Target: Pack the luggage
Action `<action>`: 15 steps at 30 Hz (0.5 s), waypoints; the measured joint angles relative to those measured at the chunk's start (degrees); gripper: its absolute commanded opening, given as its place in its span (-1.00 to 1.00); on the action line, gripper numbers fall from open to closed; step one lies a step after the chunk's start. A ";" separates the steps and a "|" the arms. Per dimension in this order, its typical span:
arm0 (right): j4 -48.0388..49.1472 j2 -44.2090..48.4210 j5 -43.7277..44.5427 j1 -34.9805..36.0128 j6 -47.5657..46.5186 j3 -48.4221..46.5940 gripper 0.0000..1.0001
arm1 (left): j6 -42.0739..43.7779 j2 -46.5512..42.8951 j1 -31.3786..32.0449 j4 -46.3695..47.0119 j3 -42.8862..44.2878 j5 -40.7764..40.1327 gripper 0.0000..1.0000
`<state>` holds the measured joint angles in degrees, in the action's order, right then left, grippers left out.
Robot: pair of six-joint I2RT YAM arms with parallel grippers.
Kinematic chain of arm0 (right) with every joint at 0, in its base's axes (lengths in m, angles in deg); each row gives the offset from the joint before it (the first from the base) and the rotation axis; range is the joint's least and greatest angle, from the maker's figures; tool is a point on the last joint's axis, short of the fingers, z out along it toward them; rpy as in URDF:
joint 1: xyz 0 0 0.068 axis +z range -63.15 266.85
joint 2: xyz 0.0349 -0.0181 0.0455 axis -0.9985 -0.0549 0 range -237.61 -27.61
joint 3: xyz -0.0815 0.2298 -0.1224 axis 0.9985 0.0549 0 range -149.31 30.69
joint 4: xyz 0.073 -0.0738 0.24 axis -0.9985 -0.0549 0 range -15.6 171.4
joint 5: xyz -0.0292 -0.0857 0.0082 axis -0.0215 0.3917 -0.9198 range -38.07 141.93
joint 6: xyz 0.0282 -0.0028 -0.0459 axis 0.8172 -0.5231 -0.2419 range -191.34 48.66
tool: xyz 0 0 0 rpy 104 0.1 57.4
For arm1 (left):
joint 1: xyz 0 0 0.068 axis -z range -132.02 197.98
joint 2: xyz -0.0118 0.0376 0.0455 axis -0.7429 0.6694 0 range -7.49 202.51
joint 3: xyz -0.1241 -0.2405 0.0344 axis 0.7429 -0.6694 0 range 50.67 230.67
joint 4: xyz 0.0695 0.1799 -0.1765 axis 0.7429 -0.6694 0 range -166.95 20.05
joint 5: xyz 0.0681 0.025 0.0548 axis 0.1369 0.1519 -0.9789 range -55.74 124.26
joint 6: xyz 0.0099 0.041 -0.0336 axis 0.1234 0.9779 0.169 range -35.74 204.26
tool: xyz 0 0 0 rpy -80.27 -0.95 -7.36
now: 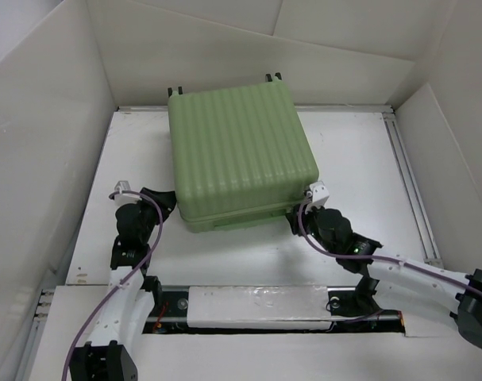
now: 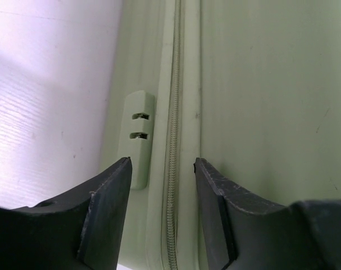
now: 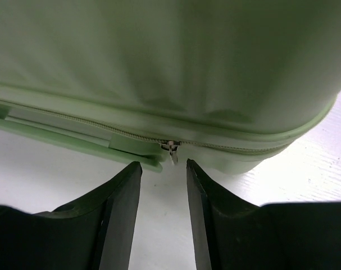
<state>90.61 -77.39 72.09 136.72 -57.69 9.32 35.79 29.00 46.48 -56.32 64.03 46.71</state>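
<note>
Both sets of jaws stand apart and empty: the left gripper (image 2: 162,163) straddles the zip seam (image 2: 173,112), the right gripper (image 3: 163,164) sits just short of the zip pull (image 3: 172,151). The luggage (image 1: 237,155) lies shut by the worktop's (image 1: 352,159) far edge. That small pull may slip a closing pinch, or tugging may drag the luggage.

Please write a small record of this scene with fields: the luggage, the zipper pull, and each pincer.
luggage: pale green, shut, lying flat on the white table, wheels at the far edge
zipper pull: on the seam, near the near-right corner
left pincer: open, at the near-left corner, facing the zipper line, holding nothing
right pincer: open, aimed at the zipper pull, not yet on it
</note>
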 measured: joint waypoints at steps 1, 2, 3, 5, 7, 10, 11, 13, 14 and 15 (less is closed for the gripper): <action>0.83 -1.01 0.02 -0.11 -0.04 0.00 -0.12 | 0.02 -0.68 0.00 -0.37 0.00 -0.42 -0.10; 1.46 -1.66 0.02 -0.09 -0.17 0.00 -0.15 | 0.00 -1.36 0.00 -0.96 0.00 -0.85 -0.10; 2.19 -2.14 0.04 -0.09 -0.24 0.00 -0.15 | 0.00 -2.34 0.02 -1.51 0.00 -1.20 -0.13; 3.58 -2.58 0.26 -0.09 -0.35 0.00 -0.17 | 0.02 -4.24 0.20 -3.43 0.00 -2.19 -0.23; 5.20 -2.82 0.59 -0.09 -0.39 0.00 -0.17 | 0.07 -6.01 0.37 -5.64 0.00 -3.19 -0.26; 6.73 -2.91 1.14 -0.09 -0.35 0.57 -0.20 | 0.11 -6.78 0.44 -7.06 -0.31 -4.83 -0.24; 7.32 -3.17 1.36 -0.09 -0.35 0.76 -0.20 | 0.15 -6.19 0.44 -6.99 -0.44 -5.01 -0.24; 8.50 -4.20 1.77 -0.31 -0.35 0.81 -0.22 | 0.15 -3.43 0.44 -6.32 -0.72 -4.90 -0.24; 9.01 -4.74 1.92 -0.35 -0.35 0.81 -0.22 | 0.17 -1.51 0.44 -5.81 -0.81 -4.63 -0.24; 9.51 -5.27 2.12 -0.35 -0.33 0.81 -0.24 | 0.17 0.31 0.44 -5.16 -0.85 -4.02 -0.24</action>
<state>100.12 -82.66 74.21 136.37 -58.02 10.13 35.97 29.31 46.92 -61.48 63.18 42.68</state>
